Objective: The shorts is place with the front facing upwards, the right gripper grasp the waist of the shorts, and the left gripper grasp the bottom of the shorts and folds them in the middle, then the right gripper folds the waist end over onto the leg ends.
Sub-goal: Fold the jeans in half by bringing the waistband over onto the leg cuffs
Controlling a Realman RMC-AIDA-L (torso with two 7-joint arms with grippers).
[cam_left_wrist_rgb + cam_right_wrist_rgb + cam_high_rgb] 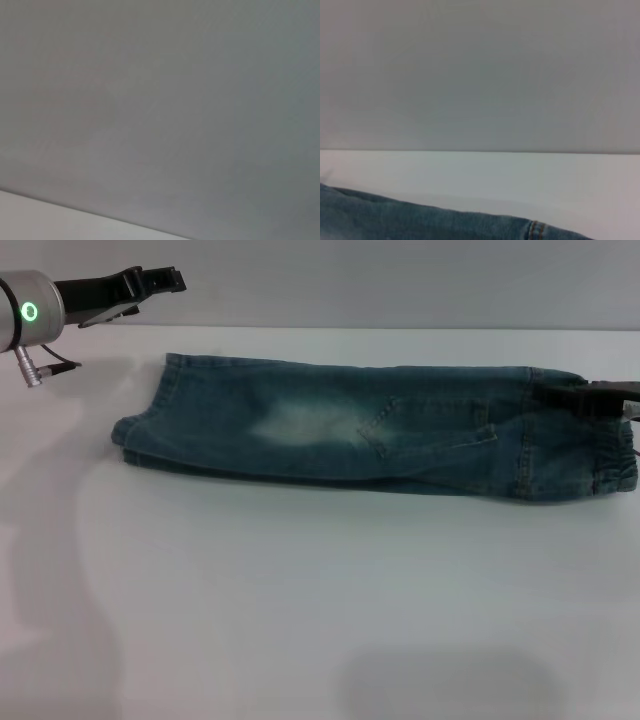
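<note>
shorts: blue-green washed denim shorts (380, 430), darker teal along the folds, orange-brown stitching on the seams
thigh patch: pale, whitish faded oval (300, 423)
waistband: ruffled elastic band (610, 465) in the same blue-green
table: plain white tabletop (300, 590)
wall: flat grey wall (400, 280)
left gripper (165, 282): black jaw, silver-white wrist, green ring light
right gripper (560, 398): black
</note>
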